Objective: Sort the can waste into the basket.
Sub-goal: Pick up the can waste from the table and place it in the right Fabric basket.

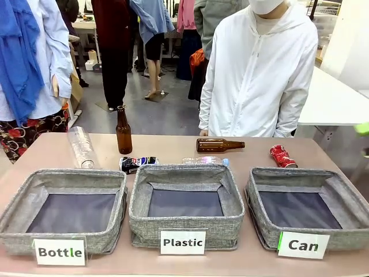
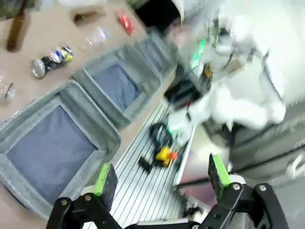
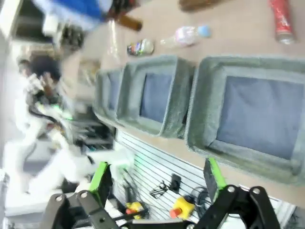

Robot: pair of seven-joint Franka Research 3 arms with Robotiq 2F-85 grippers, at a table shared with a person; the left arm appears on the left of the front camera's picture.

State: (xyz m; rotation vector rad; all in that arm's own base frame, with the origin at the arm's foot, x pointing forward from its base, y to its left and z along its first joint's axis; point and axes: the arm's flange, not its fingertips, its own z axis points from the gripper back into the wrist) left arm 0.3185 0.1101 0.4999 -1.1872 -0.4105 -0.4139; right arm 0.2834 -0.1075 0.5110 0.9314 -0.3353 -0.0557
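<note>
Left wrist view shows me my left pincer [image 2: 159,172] hanging high over the bench [image 2: 45,40], wide, empty; right pincer [image 3: 156,171] likewise, basket [image 3: 202,110] at one o'clock.

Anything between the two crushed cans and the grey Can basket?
Red crushed metal can lies just behind the far rim of the grey woven basket marked Can; nothing visible between them. Dark blue-black crushed can lies farther left: the grey Plastic basket and a clear plastic bottle sit between.

Grey woven-fabric basket [image 1: 271,222], glossy metal cans [image 1: 282,156]
</note>
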